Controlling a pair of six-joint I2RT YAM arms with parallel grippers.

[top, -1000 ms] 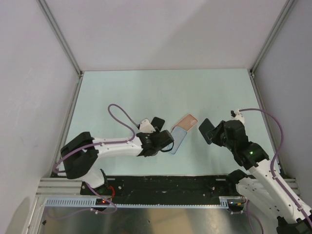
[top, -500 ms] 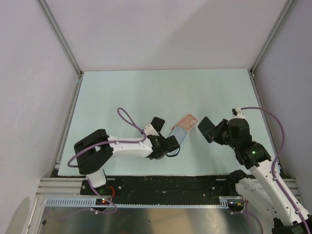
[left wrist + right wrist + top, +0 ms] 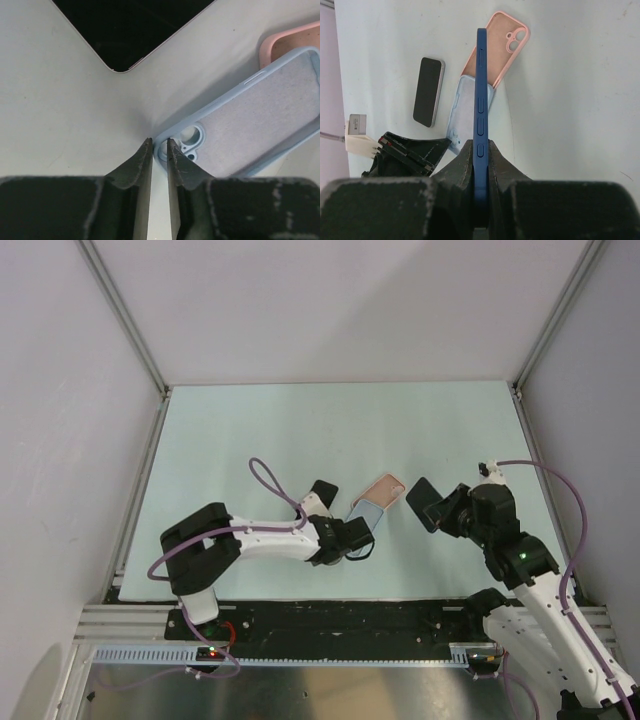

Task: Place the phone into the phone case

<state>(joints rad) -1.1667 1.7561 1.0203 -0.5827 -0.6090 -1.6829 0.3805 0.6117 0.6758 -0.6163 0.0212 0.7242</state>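
Left hand [image 3: 159,142]: narrow. Its fingers seem to pinch the camera-hole corner of a pale blue case [image 3: 260,112], so you have no free grip here.
Right hand [image 3: 480,143]: clamped on a dark blue slab [image 3: 481,95], held edge-up with its side buttons showing.
Phone [image 3: 132,25]: flat on the worktop [image 3: 60,100], screen up, ahead and to the left of your left hand and not touching it. This hand is much the nearer one.
Phone axis: runs roughly away from your right hand, slightly slanted.
Pink case [image 3: 295,42]: ahead and to the right of your left hand, open side up, its near end overlapped by the blue case.
Surfaces: the glass screen is glossy and probably slippery. Both cases look matte and soft, with raised rims and rounded corners.
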